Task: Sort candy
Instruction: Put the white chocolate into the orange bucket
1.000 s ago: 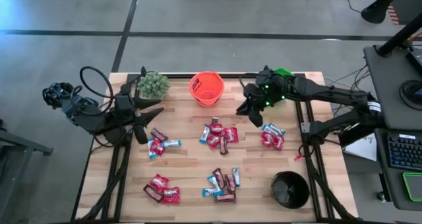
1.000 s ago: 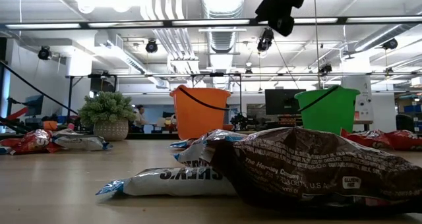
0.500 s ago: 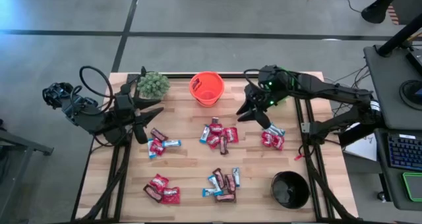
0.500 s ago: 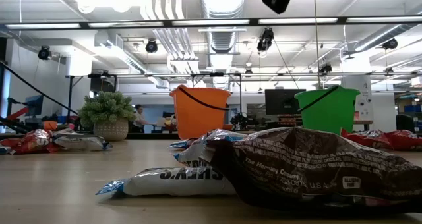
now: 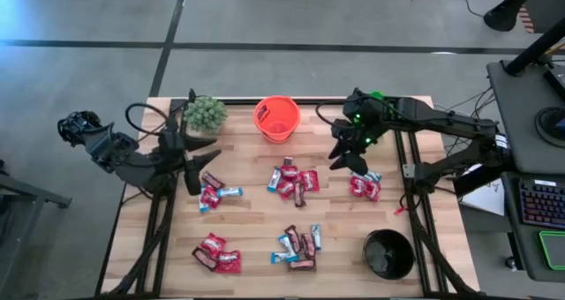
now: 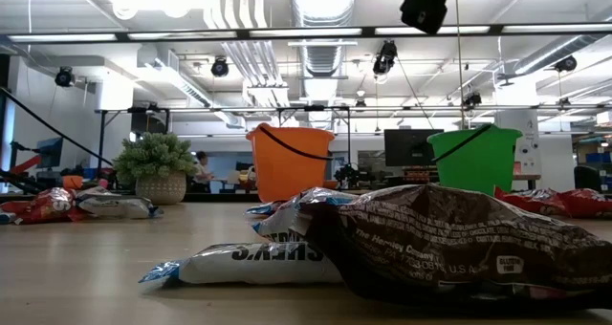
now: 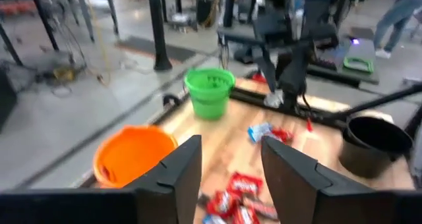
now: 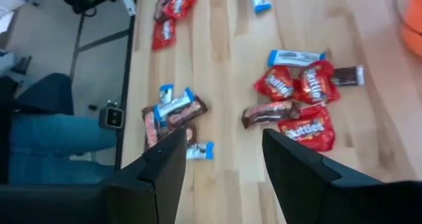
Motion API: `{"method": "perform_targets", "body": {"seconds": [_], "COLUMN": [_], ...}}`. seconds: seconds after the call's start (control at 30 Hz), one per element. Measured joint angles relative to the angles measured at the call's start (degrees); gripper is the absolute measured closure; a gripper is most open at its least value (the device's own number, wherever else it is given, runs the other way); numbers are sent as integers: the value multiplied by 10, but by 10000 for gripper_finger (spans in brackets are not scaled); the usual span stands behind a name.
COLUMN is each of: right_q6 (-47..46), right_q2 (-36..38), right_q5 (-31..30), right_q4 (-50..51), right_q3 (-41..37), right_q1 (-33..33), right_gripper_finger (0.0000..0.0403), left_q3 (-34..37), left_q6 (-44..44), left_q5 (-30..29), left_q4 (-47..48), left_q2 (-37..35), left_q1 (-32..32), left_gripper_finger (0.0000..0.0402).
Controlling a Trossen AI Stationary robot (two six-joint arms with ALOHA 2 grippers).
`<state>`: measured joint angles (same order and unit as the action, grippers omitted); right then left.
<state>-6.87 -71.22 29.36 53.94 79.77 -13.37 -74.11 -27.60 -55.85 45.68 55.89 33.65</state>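
Small wrapped candy (image 5: 293,182) heaped in five piles on wooden bench (image 5: 252,213), wrappers pointing all ways. Right hand (image 5: 350,155) spread, empty, now nearer green bucket (image 7: 210,92). Left hand (image 5: 196,163) spread, beside left pile.

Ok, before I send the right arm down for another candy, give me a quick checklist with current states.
1. Right gripper empty, fingers apart: ok.
2. Right gripper above the table near the pile at the right edge: ok.
3. Left gripper open, holding nothing, beside the left pile: ok.
4. Orange bucket, green bucket and black bucket upright, but green mostly covered from above by the right arm.
5. Arms well apart: ok.
6. Which piece it targets next: cannot tell.
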Motion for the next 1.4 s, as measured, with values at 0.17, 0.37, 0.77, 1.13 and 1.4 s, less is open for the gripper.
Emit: {"method": "perform_targets", "body": {"seconds": [0.17,0.37,0.77,1.13,1.4], "right_q6": [-21,-38,-111,-161,-161], "right_q2": [-1,-1,-2,-2,-2], "right_q5": [-44,-50,-58,-69,-69], "right_q4": [-2,-1,-1,-1,-1], "right_q3": [5,5,5,5,5], "right_q1": [0,0,1,1,1], "right_gripper_finger": [213,213,213,213,213], "left_q3": [0,0,0,24,115], "left_q6": [-35,-49,-107,-99,-19], "left_q5": [37,55,150,207,283], "left_q4": [54,139,319,402,319], "left_q2": [0,5,30,43,39], "left_q1": [0,0,0,-56,-134], "left_gripper_finger": [237,233,244,245,245]}}
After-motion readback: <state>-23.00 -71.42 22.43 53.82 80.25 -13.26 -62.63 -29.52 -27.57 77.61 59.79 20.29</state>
